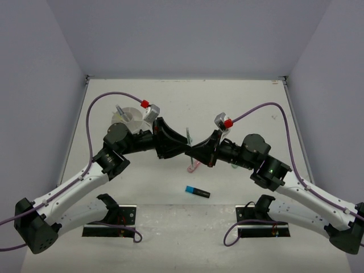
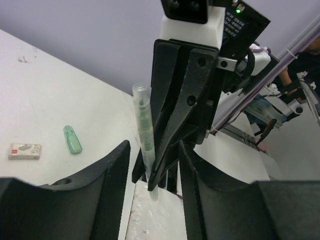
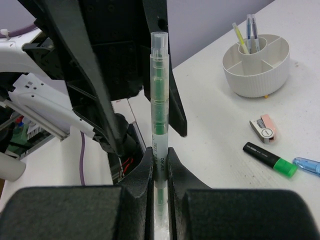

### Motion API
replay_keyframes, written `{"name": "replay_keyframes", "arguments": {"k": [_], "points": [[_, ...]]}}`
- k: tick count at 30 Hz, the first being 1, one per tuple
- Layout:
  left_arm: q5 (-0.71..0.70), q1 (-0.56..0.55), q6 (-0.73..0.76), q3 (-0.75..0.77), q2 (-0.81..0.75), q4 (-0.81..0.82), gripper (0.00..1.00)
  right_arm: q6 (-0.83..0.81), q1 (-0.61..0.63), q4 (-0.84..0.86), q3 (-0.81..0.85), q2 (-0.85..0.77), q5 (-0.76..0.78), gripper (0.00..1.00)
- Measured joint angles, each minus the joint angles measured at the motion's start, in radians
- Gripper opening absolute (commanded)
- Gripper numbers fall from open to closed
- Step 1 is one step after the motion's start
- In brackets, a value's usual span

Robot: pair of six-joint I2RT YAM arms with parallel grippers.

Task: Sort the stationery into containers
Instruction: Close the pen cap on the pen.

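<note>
My right gripper (image 3: 159, 154) is shut on a clear pen with a green core (image 3: 159, 100) and holds it upright above the table. My left gripper (image 2: 154, 186) is open and faces it, with its jaws on either side of the pen (image 2: 142, 125) and the right fingers, not touching it. In the top view the two grippers, left (image 1: 172, 143) and right (image 1: 198, 150), meet mid-table. The white cup (image 3: 257, 70) has compartments and holds a few pens. A pink marker (image 1: 193, 165) and a black highlighter with a blue end (image 1: 197, 191) lie below the grippers.
A black highlighter with a green end (image 3: 270, 159), a blue marker (image 3: 307, 165) and a small pinkish stapler (image 3: 265, 127) lie near the cup. A mint marker (image 2: 72, 139) and a boxed eraser (image 2: 25, 151) lie on the table. Walls enclose the table.
</note>
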Motion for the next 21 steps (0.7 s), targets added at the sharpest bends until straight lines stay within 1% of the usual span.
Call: {"name": "replay_keyframes", "arguments": {"k": [1,2,5,10,13,15,21], "points": [[-0.010,0.000,0.012,0.000,-0.015,-0.012,0.60,-0.002,0.000,0.000,0.000,0.000,-0.001,0.00],[-0.019,0.000,0.025,0.002,-0.030,-0.023,0.61,-0.003,0.000,0.000,0.000,-0.001,-0.003,0.00],[-0.036,0.000,0.064,0.036,-0.063,-0.064,0.61,-0.008,0.000,0.000,-0.007,-0.012,-0.017,0.00],[-0.066,-0.001,0.113,0.115,-0.067,-0.113,0.59,-0.029,-0.001,-0.001,-0.015,-0.029,-0.061,0.00],[-0.081,-0.001,0.125,0.133,-0.063,-0.133,0.54,-0.042,-0.001,-0.006,-0.015,-0.027,-0.083,0.00],[-0.085,-0.001,0.132,0.144,-0.053,-0.142,0.49,-0.048,-0.001,-0.010,-0.015,-0.026,-0.090,0.00],[-0.070,-0.001,0.130,0.156,-0.020,-0.142,0.36,-0.056,-0.001,-0.014,-0.015,-0.026,-0.105,0.00]]}}
